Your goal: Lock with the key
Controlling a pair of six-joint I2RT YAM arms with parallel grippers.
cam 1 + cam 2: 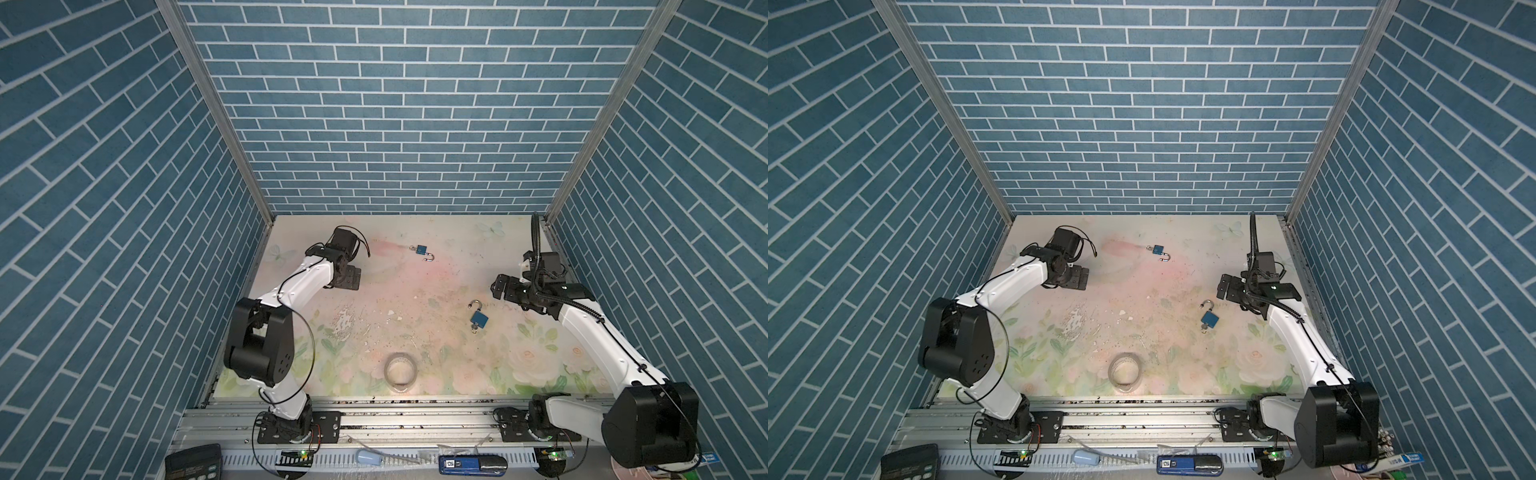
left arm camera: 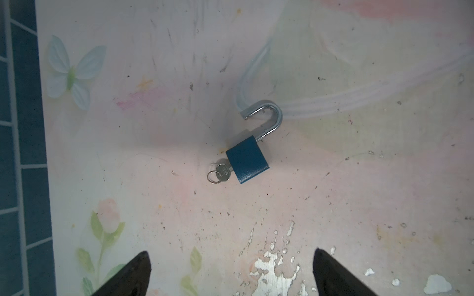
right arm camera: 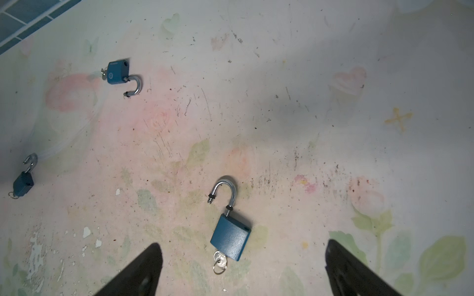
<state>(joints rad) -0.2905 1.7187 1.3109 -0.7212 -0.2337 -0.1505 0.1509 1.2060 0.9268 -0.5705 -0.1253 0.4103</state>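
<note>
Our left gripper point(image 2: 230, 251) and right gripper point(image 3: 243, 243): jaws wide apart, empty. Blue metal padlock point(image 3: 232, 238) near right: shackle point(image 3: 225, 179) open, silver key point(image 3: 220, 257) in.

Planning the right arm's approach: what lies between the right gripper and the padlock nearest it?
Nothing but bare, scuffed mat separates the open right gripper from that padlock; both top views show it.

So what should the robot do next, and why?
Probably lower the right tool onto the nearest padlock. Its shackle hangs open and its key is already in. The tool is open, empty and not touching it, so it looks ready to take hold.
</note>
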